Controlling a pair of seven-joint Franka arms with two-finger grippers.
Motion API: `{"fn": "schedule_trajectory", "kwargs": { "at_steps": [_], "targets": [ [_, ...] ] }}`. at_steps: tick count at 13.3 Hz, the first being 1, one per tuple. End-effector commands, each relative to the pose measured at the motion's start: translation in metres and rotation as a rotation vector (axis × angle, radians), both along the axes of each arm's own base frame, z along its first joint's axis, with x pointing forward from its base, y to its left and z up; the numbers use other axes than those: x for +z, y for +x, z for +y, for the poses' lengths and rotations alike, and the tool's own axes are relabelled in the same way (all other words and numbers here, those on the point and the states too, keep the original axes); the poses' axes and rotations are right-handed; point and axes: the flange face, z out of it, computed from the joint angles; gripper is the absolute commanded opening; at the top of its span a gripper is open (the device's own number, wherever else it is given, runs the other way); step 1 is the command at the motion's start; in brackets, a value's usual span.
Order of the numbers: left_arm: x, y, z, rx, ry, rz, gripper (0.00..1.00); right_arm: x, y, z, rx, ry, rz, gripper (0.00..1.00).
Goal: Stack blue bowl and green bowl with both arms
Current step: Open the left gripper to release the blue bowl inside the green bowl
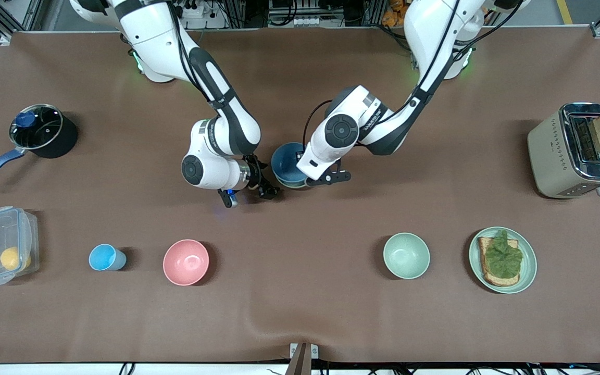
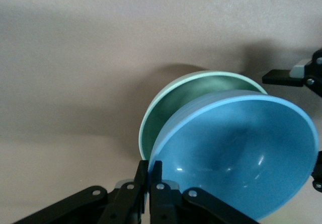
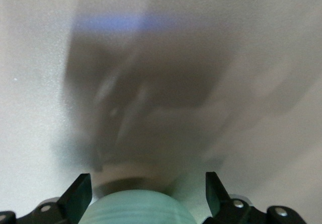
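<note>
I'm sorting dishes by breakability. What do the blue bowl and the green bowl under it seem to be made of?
Both look like matte plastic, though glazed ceramic can't be ruled out. The blue bowl has a thin, even rim and only small soft highlights inside. The green bowl shows the same thin rim and dull, uniform colour.

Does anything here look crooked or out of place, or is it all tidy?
One thing: the blue bowl sits tilted inside the green bowl, not nested flat. The left gripper pinches its rim. The right gripper is open around the green bowl's outside. Nothing looks spilled or broken.
</note>
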Motion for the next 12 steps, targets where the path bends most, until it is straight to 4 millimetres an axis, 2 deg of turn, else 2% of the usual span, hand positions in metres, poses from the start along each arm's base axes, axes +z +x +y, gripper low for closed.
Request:
{"fn": "schedule_trajectory", "kwargs": {
  "at_steps": [1,12],
  "targets": [
    [-0.0065,0.0008,-0.0074,0.016,-0.006,0.002,0.0,0.0002,0.0039,0.0015,-0.011,0.017,0.003,1.0],
    [-0.0156,0.0066,-0.0009,0.022,0.0,0.005,0.0,0.0015,0.0048,0.0007,-0.009,0.019,0.004,1.0]
  ]
}}
